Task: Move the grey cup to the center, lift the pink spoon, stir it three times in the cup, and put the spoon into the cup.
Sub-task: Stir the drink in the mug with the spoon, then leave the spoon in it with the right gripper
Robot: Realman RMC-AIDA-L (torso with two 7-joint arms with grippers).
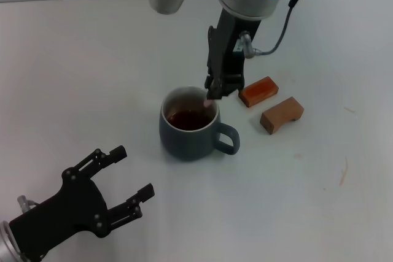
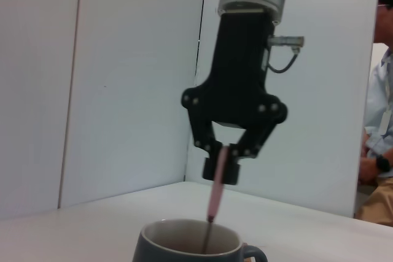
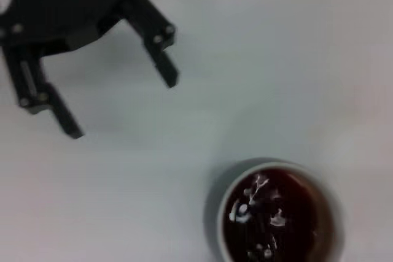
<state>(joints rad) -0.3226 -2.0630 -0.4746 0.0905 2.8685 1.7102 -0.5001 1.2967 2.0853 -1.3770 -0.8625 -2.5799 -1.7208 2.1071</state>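
White surface (image 1: 92, 59): grey cup (image 1: 190, 136) centred, pink spoon (image 2: 216, 197) clamped in right hand (image 2: 224, 151) and dipped in liquid; release remains; left hand (image 1: 126, 179) parked, spread apart.

Robotics lab test cell, bare white bench (image 1: 92, 72), plain white partition panels (image 2: 129, 78) around it, seated onlooker (image 2: 379, 151) at the edge

There is one grey cup (image 1: 191, 132) on the white table (image 1: 92, 78). There is one pink spoon (image 2: 215, 197). There are two brown wooden blocks: one reddish (image 1: 258, 91) and one lighter tan (image 1: 282, 114). There are two grippers, the left gripper (image 1: 123, 179) and the right gripper (image 1: 220, 87).
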